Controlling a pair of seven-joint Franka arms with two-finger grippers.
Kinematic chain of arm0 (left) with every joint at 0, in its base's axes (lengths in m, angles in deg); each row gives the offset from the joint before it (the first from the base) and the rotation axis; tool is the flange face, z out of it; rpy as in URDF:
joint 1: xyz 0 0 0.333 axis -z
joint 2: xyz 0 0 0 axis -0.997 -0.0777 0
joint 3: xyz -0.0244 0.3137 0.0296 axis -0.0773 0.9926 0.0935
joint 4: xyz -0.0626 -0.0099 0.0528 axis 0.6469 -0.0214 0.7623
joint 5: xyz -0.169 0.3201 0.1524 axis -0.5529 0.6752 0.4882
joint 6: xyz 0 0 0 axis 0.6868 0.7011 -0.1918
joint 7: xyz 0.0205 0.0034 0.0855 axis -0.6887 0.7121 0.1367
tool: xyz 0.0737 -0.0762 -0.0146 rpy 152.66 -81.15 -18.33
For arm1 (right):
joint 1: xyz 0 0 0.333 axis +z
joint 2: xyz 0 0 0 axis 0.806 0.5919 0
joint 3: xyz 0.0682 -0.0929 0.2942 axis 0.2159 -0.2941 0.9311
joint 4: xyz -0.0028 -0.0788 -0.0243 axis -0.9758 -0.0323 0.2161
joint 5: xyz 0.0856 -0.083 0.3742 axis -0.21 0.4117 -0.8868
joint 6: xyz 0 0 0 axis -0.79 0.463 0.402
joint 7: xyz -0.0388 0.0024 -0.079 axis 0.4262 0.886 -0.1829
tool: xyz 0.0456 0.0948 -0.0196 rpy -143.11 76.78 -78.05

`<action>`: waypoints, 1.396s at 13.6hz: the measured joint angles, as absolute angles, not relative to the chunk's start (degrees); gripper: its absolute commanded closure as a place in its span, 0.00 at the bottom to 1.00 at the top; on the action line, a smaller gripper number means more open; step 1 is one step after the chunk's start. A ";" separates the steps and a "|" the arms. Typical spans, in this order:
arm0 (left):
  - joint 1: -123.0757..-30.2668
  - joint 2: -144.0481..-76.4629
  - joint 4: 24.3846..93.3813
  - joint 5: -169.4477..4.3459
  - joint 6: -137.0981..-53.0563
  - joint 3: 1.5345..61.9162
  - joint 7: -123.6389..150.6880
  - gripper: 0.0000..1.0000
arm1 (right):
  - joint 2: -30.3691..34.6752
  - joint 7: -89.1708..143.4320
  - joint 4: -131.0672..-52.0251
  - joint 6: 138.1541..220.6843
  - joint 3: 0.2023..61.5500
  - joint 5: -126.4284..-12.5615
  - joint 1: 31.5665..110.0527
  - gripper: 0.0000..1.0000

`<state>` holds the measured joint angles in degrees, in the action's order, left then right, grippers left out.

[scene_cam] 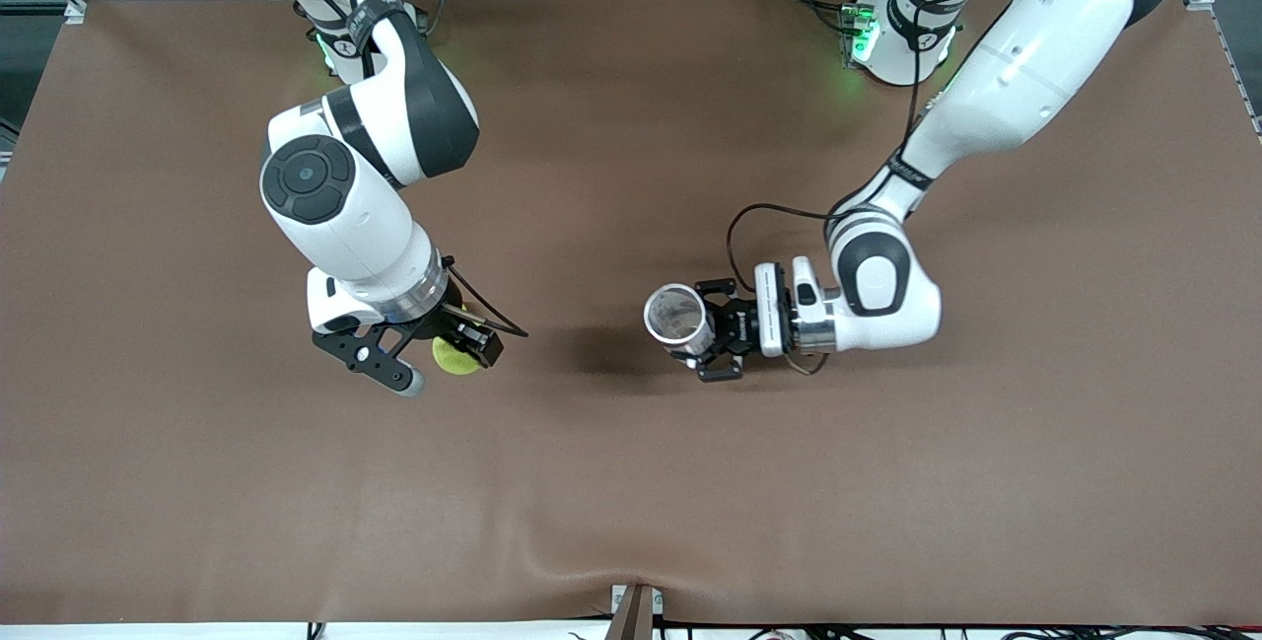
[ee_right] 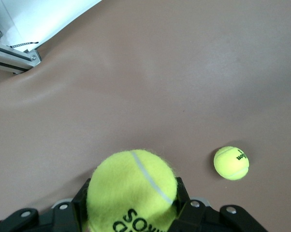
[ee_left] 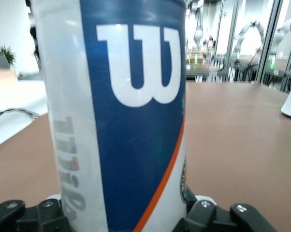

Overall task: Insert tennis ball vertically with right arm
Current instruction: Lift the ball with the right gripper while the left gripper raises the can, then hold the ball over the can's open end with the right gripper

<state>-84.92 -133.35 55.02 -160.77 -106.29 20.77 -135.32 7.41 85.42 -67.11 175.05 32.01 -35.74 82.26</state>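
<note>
My right gripper (scene_cam: pixel 449 364) is shut on a yellow-green tennis ball (scene_cam: pixel 456 357) above the brown table, toward the right arm's end. In the right wrist view the ball (ee_right: pixel 132 191) fills the space between the black fingers (ee_right: pixel 183 203) of that gripper (ee_right: pixel 132 208). My left gripper (scene_cam: pixel 692 329) is shut on a tennis ball can (scene_cam: pixel 678 317) near the table's middle; the can is upright with its open mouth facing up. In the left wrist view the blue-and-white can (ee_left: pixel 131 121) blocks most of the picture and sits in that gripper (ee_left: pixel 123 212). The two grippers are well apart.
A second tennis ball (ee_right: pixel 231 163) lies on the table under the right arm, seen only in the right wrist view. The table's edge with an aluminium rail (ee_right: pixel 12 55) shows there too. A small bracket (scene_cam: pixel 636 610) sits at the table's edge nearest the front camera.
</note>
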 measured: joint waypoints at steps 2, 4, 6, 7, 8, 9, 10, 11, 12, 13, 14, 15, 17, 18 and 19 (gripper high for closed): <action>-82.39 -136.49 54.99 -170.50 -105.06 20.55 -145.31 0.30 | 7.38 88.41 -65.20 173.42 32.08 -35.80 83.23 1.00; -77.43 -138.07 54.87 -180.65 -104.98 20.50 -151.03 0.31 | 7.36 93.17 -64.02 173.03 32.09 -35.81 85.94 1.00; -71.67 -138.44 54.41 -188.24 -105.25 21.97 -152.32 0.32 | 7.44 97.38 -63.98 172.96 32.08 -35.79 89.00 1.00; -69.52 -138.60 54.30 -191.01 -105.31 22.76 -152.93 0.32 | 7.51 99.35 -63.98 172.88 32.07 -35.78 90.34 1.00; -68.21 -138.87 54.27 -192.75 -105.34 23.27 -153.18 0.32 | 7.55 100.80 -63.98 172.67 32.06 -35.76 91.40 1.00; -67.43 -139.25 54.26 -193.87 -105.33 23.54 -153.35 0.32 | 7.55 101.57 -63.98 172.06 32.04 -35.74 92.20 1.00; -66.85 -139.65 54.25 -194.84 -105.33 23.66 -153.69 0.32 | 7.55 101.81 -63.98 170.41 32.03 -35.70 92.66 1.00; -66.28 -140.00 54.25 -195.93 -105.33 23.91 -154.22 0.34 | 7.55 101.90 -63.98 168.15 32.02 -35.68 92.88 1.00; -65.75 -140.26 54.22 -196.90 -105.33 24.19 -154.90 0.35 | 7.56 101.91 -63.99 166.43 32.01 -35.68 93.15 1.00; -65.19 -140.39 54.21 -197.50 -105.33 24.46 -155.45 0.35 | 7.56 102.36 -64.02 164.96 32.00 -35.63 93.59 1.00; -64.64 -140.39 54.20 -197.69 -105.35 25.04 -155.51 0.35 | 7.58 103.46 -64.11 163.30 32.00 -35.26 94.10 1.00; -64.34 -140.42 54.20 -197.69 -105.36 25.65 -155.58 0.35 | 7.62 104.38 -64.29 162.06 32.00 -34.56 94.56 1.00; -64.32 -140.47 54.22 -197.69 -105.21 26.23 -155.99 0.35 | 7.84 105.21 -64.88 160.85 32.00 -33.87 95.07 1.00; -64.30 -140.47 54.22 -197.69 -105.22 26.23 -156.09 0.35 | 7.94 105.31 -65.33 160.77 31.99 -33.74 95.15 1.00; -64.28 -140.47 54.23 -197.69 -105.23 26.23 -156.32 0.35 | 8.10 105.37 -65.78 160.78 31.98 -33.70 95.22 1.00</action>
